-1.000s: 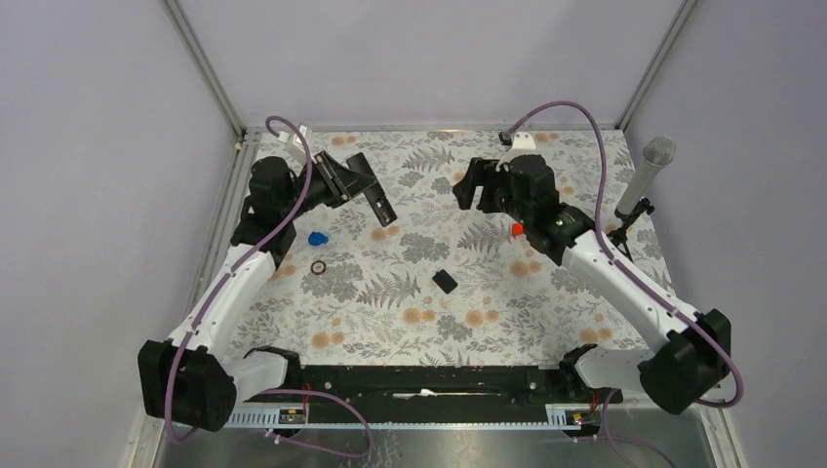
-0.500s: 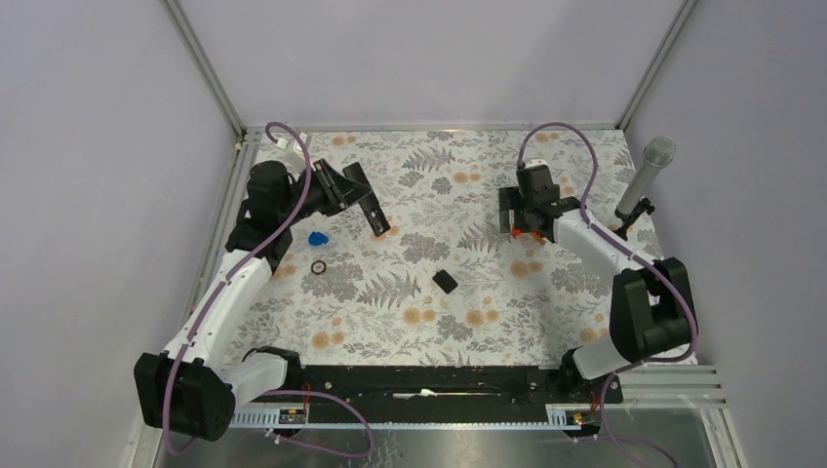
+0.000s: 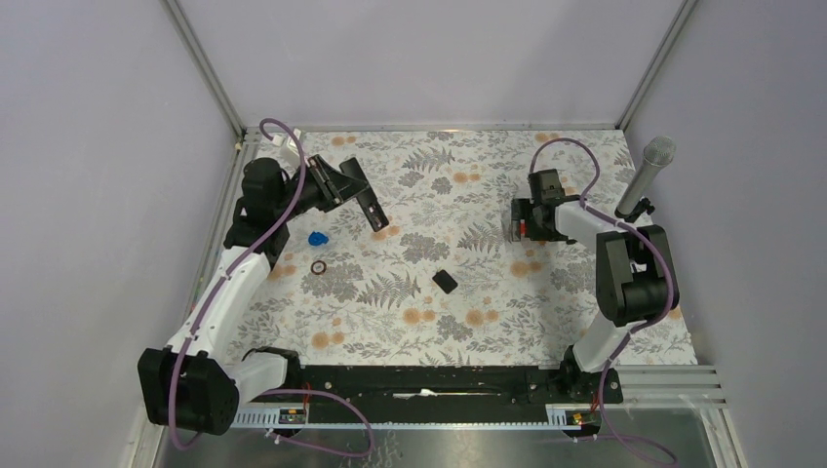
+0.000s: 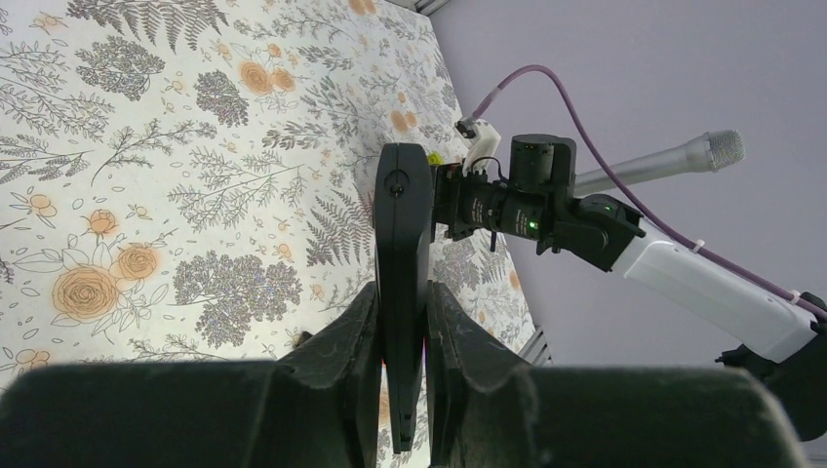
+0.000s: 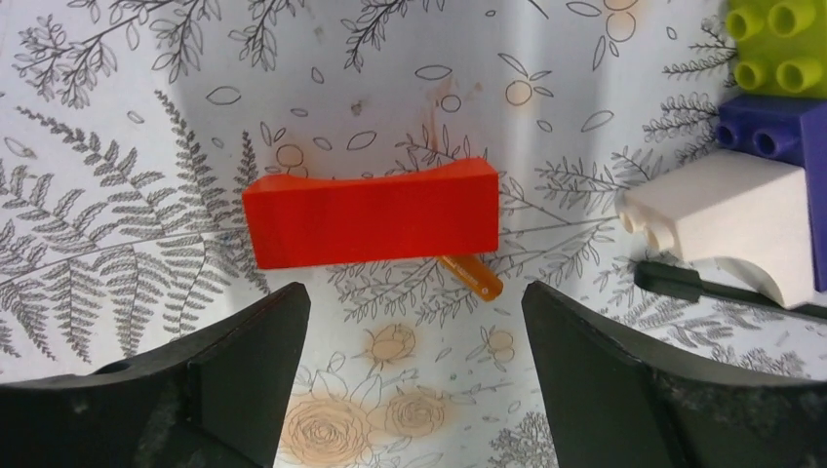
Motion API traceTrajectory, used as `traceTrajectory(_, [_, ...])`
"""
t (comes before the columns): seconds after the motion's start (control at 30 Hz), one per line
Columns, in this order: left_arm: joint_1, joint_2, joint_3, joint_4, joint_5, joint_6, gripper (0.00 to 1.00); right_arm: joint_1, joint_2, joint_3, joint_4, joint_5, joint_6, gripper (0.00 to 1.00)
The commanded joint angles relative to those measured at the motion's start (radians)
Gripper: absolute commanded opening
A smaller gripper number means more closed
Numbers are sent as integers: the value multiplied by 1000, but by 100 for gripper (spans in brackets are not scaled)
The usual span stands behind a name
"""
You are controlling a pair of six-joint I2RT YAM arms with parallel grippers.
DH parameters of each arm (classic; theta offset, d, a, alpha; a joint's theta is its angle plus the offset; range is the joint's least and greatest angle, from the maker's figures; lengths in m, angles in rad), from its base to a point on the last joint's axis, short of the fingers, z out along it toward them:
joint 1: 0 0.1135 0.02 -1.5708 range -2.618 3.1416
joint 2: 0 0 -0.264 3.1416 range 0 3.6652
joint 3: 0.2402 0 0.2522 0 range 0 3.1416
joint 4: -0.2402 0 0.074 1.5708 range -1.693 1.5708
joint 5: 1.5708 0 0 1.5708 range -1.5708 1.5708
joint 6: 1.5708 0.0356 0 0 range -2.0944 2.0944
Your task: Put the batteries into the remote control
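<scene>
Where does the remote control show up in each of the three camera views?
Top view: remote control, upper left, held off the table by the left gripper.
Left wrist: remote control, centre, edge-on between the fingers.
Right wrist: not in it.
Shared landmark: the microphone, in the first two.

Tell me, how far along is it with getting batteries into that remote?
Early. Done: the small black cover lies alone on the table, apparently off the remote control. In hand: the left gripper clamps the remote control, while the right gripper hovers open over a red block with an orange battery-like cylinder beside it. Left: loading batteries.
</scene>
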Motion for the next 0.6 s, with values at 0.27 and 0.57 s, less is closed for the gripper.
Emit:
traceTrajectory(0.27, [50, 20, -3, 135, 73, -56, 0, -60, 105, 85, -2, -193, -38, 75])
traceTrajectory(0.57, [56, 11, -2, 132, 74, -54, 0, -60, 143, 144, -127, -99, -28, 43])
